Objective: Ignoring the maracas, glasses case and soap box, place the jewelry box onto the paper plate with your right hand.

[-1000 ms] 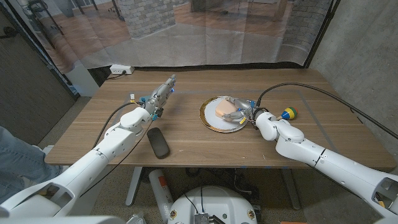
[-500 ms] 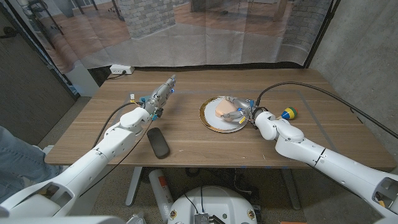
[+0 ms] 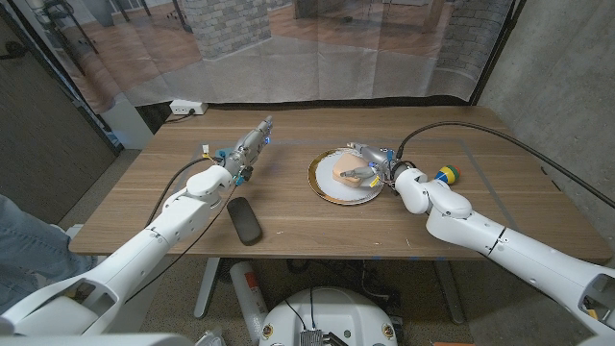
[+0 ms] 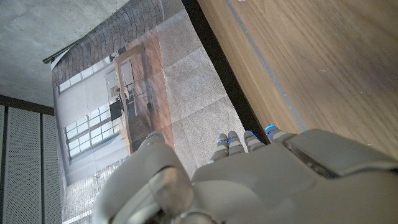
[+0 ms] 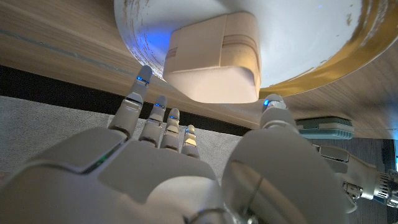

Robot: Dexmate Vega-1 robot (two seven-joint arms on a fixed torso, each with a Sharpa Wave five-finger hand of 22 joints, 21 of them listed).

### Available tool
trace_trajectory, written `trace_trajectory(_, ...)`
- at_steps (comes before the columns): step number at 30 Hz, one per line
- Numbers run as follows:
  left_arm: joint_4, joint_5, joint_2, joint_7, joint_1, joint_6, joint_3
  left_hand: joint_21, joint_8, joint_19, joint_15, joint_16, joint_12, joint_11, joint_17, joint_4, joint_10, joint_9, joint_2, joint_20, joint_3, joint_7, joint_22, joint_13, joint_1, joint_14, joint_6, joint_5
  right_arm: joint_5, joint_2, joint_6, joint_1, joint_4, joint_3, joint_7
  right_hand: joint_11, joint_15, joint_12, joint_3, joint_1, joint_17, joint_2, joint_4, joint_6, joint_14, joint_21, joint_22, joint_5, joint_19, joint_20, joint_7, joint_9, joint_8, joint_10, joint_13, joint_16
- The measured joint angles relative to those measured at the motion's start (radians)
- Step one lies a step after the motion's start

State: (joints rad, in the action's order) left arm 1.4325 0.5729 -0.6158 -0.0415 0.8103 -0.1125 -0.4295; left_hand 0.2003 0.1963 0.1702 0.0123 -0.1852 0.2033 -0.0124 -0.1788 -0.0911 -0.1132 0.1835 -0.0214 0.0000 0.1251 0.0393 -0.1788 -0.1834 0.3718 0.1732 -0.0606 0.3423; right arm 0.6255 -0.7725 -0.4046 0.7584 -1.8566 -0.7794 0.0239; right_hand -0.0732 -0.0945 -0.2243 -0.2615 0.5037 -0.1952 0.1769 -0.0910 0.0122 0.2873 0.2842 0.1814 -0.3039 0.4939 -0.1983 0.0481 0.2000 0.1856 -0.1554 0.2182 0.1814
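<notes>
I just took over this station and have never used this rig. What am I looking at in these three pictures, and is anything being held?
The wide picture is from the robot's head, looking down at a wooden table. Two white arms end in many-fingered hands. The left hand waits with straight fingers, holding nothing. The right hand hovers spread at the gold-rimmed white paper plate, where the beige jewelry box rests, ungripped. The other pictures come from wrist cameras, turned upside down: the right one shows the box beyond the fingertips. Also there: a dark oblong glasses case and a blue-and-yellow maraca.
</notes>
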Motion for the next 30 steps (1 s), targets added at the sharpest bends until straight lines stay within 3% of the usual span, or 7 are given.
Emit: trace_trajectory(30, -0.015, 0.0, 0.008, -0.013, -0.013, -0.013, -0.004, 0.0, 0.0, 0.0, 0.0, 0.0, 0.0, 0.0, 0.0, 0.003, 0.0, 0.0, -0.005, 0.0, -0.003, 0.0, 0.0, 0.0, 0.005, 0.0, 0.0, -0.006, 0.046, -0.024, -0.004, 0.021, -0.088, 0.046, -0.005, 0.025, 0.0, -0.008, 0.02, -0.014, 0.005, -0.014, 0.004, 0.031, 0.019, -0.014, 0.003, -0.023, 0.002, -0.002, 0.009, -0.005, 0.016, -0.032, -0.014, 0.012)
